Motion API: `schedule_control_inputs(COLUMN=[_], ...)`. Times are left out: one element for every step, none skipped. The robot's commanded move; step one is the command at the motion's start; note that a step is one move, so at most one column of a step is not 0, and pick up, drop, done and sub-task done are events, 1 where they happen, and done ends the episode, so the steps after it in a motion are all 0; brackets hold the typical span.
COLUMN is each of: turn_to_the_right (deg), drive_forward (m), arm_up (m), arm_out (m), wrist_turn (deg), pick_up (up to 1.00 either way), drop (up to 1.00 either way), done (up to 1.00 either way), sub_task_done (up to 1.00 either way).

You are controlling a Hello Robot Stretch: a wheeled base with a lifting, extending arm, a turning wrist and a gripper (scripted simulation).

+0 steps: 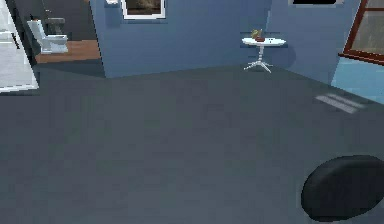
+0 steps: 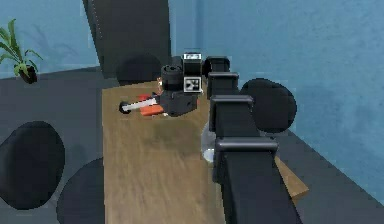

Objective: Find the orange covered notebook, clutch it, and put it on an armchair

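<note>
The arm (image 2: pixel 235 130) stretches over the table (image 2: pixel 140 170), seemingly to reach the orange thing (image 2: pixel 146 103) at nine o'clock from the end effector (image 2: pixel 165 97); whether it grips anything, I cannot tell.

Small, flat orange-red notebook (image 2: pixel 150 103), left of centre in the frame's upper half, against the wooden counter (image 2: pixel 150 170); whether it rests there is unclear.

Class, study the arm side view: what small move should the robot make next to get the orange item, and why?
Probably ease the hand toward the orange thing lying on the wooden table. It lies just left of the hand in that view, and I cannot tell whether the hand holds anything yet.
</note>
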Motion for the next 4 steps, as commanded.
schedule_control_inputs(turn_to_the_right=[0.0,0.0,0.0,0.0], drive_forward=[0.00,0.00,0.00,0.00], arm_up=[0.00,0.00,0.00,0.00], arm_out=[0.00,0.00,0.00,-0.24], wrist_turn=[-45.0,-45.0,-3.0,0.0], pick_up=[0.00,0.00,0.00,0.00], drop=[0.00,0.00,0.00,0.00], done=[0.00,0.00,0.00,0.00], sub_task_done=[0.00,0.00,0.00,0.00])
